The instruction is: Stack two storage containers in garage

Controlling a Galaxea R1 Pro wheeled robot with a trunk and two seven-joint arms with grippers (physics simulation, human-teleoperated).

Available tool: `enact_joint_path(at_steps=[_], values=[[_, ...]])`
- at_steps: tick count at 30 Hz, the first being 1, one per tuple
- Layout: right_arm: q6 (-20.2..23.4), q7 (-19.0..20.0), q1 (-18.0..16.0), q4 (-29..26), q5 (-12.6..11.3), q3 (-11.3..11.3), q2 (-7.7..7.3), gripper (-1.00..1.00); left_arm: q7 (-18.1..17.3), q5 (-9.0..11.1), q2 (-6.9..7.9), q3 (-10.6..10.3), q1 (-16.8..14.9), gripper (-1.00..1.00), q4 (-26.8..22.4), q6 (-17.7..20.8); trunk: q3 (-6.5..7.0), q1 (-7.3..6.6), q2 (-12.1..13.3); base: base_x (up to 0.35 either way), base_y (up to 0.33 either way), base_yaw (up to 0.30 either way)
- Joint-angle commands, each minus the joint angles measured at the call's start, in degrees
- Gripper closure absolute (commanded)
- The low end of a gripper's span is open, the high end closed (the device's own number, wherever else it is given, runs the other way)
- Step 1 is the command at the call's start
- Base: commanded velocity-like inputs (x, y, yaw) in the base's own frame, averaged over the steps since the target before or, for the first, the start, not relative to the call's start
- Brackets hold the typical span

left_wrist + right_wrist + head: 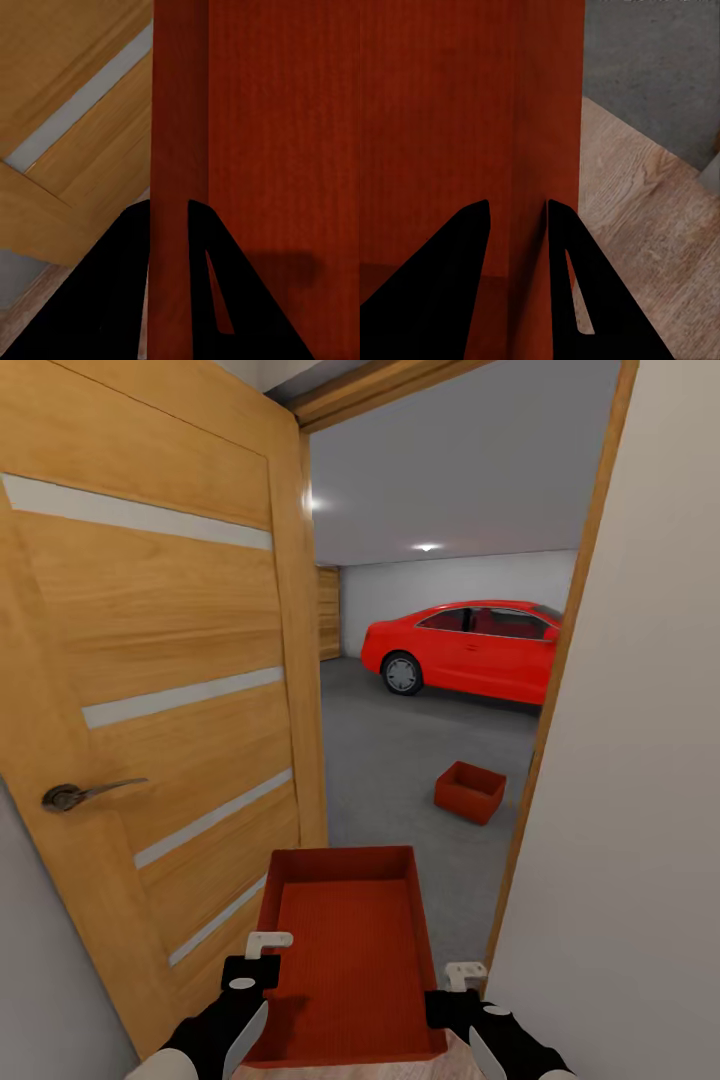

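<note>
On my left stands the open wooden door (150, 690) with its pale glass slats and lever handle (85, 793), swung back against the wall. My left fingers (255, 960) are clenched on the left wall of the orange-red bin (345, 950) I am carrying; in the left wrist view that wall (178, 150) runs straight down between my two dark fingers (112, 300), one outside and one inside. The bin hangs level in front of me, in the doorway, its ribbed bottom showing. My right fingers (458, 985) grip the opposite wall the same way, and the right wrist view shows that wall (547, 112) pinched between them, with wood-plank flooring (637, 225) below and grey concrete (660, 67) just past it. Beyond the threshold lies the garage, where the second bin (470, 791) already sits on the concrete floor (400, 740), well ahead and to the right, with the red car (465, 650) farther back. I judge the task over half done: one bin is delivered, and what is left is to roll through, reach that bin and set mine on top of it.
</note>
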Motion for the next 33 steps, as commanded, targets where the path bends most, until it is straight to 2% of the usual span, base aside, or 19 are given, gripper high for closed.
enact_joint_path(at_steps=[1, 9, 14, 24, 33], values=[[-1.07, 0.41, -0.06, -1.42, -0.34, 0.15, -0.08, 1.0, 0.62, 1.52, 0.14, -1.31, -0.02, 1.0, 1.75, 0.3, -0.07, 0.02, -0.05, 0.15, 0.303, -0.223], [-1.07, 0.41, -0.06, -1.42, -0.34, 0.15, -0.08, 1.0, 0.62, 1.52, 0.14, -1.31, 0.01, 1.0, 1.75, 0.3, -0.14, 0.02, -0.05, 0.218, 0.26, -0.243], [-1.07, 0.41, -0.06, -1.42, -0.34, 0.15, -0.08, 1.0, 0.62, 1.52, 0.14, -1.31, 0.03, 1.0, 1.75, 0.3, -0.31, 0.02, -0.05, 0.289, 0.048, -0.086], [-1.07, 0.41, -0.06, -1.42, -0.34, 0.15, -0.08, 1.0, 0.62, 1.52, 0.14, -1.31, 0.02, 1.0, 1.75, 0.28, -0.35, 0.02, -0.05, 0.063, 0.027, -0.024], [-1.07, 0.41, -0.06, -1.42, -0.34, 0.15, -0.08, 1.0, 0.62, 1.52, 0.14, -1.29, 0.0, 1.0, 1.75, 0.28, -0.35, 0.02, -0.05, 0.224, 0.216, -0.253]])
